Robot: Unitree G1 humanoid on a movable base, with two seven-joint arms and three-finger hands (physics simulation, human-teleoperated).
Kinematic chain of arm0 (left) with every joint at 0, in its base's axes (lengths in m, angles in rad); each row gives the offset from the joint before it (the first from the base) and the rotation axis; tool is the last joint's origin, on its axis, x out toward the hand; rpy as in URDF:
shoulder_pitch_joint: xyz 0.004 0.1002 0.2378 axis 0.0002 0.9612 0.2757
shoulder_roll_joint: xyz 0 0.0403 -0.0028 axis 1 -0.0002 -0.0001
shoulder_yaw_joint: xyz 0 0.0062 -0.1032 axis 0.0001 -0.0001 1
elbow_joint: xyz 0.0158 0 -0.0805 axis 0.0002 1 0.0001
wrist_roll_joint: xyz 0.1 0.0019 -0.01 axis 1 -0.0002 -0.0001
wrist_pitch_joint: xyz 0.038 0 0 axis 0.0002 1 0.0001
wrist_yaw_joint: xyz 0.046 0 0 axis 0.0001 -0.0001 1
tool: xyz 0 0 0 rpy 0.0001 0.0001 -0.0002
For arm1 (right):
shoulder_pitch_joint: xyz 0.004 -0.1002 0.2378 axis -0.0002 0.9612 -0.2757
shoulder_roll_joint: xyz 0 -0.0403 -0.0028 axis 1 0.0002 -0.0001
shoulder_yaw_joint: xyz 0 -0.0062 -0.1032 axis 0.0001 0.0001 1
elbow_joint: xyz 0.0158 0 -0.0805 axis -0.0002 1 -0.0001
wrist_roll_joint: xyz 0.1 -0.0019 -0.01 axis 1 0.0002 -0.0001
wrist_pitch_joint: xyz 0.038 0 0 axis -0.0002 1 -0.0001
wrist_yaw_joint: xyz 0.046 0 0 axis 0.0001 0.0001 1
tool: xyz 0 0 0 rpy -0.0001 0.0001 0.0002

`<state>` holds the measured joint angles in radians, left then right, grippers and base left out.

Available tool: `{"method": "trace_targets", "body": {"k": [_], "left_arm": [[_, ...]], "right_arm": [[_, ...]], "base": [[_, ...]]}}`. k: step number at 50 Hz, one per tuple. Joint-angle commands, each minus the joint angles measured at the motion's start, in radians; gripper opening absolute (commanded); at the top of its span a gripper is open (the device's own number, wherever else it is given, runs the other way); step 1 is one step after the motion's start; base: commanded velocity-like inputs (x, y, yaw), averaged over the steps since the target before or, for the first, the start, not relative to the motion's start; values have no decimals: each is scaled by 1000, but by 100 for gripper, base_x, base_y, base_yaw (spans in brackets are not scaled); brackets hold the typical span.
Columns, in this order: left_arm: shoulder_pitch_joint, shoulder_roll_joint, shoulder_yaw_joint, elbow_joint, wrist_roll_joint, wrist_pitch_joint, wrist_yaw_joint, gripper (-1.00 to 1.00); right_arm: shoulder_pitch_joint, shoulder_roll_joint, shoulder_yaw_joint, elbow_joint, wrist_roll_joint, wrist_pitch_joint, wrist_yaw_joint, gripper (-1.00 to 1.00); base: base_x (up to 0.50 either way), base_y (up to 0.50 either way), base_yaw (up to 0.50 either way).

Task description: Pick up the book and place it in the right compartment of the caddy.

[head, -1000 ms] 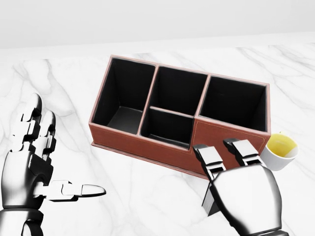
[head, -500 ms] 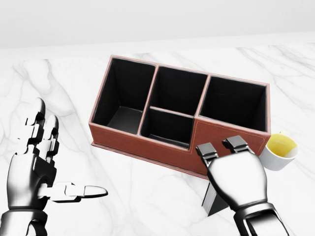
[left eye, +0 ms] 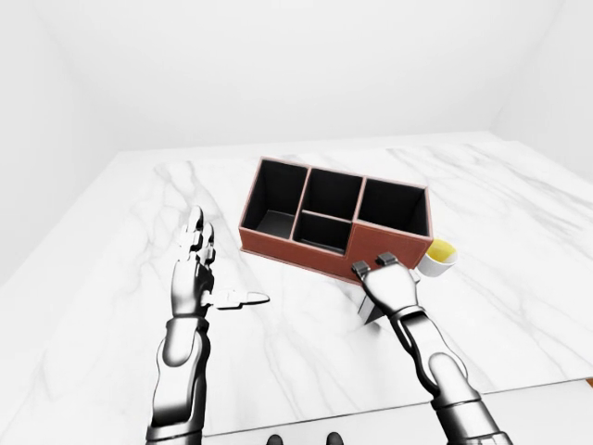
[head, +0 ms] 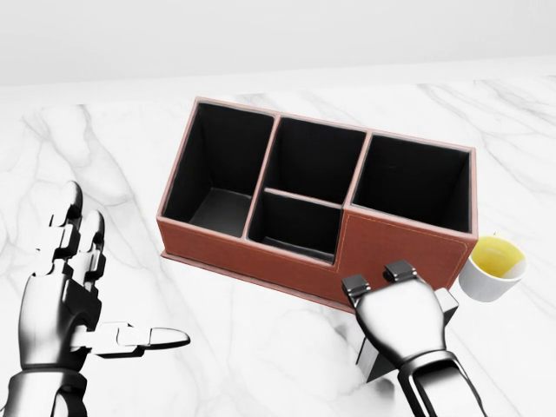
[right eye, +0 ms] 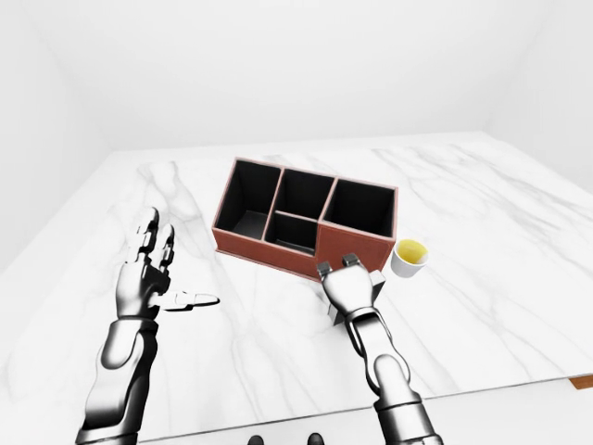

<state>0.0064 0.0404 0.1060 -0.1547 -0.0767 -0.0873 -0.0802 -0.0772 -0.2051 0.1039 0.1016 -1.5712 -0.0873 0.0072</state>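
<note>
A reddish-brown caddy (head: 395, 243) with black-lined compartments sits at an angle on a white marble table (head: 261, 347). In the head view it shows 4 compartments: 1 tall one at the left, 2 smaller ones in the middle, and 1 large one at the right (head: 413, 182).

The book (head: 375, 360) is mostly hidden. It lies on the table just below the caddy's right end in the head view, under the right hand (head: 395, 313). Only a dark grey corner at the lower left of the hand and a pale corner at its right side (head: 446, 304) show, so its cover and full outline cannot be made out. The right hand rests palm down on top of it, with 2 fingertips (head: 356, 285) reaching the caddy's near wall. Whether the fingers actually close around the book cannot be told, since the hand's back covers the contact.

The left hand (head: 65, 295) hovers well apart at the left of the view, open and holding nothing, fingers pointing up and thumb (head: 143, 339) stretched sideways.

A small white cup (head: 493, 265) with yellow contents stands just beside the caddy's right end.
</note>
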Motion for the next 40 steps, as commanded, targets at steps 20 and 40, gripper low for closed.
{"method": "trace_targets", "body": {"k": [20, 40], "left_arm": [[-32, 17, 20, 57, -13, 0, -8, 100], [-38, 21, 25, 67, -11, 0, -9, 100]], "right_arm": [[-45, -35, -1, 210, -13, 0, -119, 29], [-61, -64, -17, 306, 17, 0, -168, -99]], "base": [[0, 0, 0], [0, 0, 0]]}}
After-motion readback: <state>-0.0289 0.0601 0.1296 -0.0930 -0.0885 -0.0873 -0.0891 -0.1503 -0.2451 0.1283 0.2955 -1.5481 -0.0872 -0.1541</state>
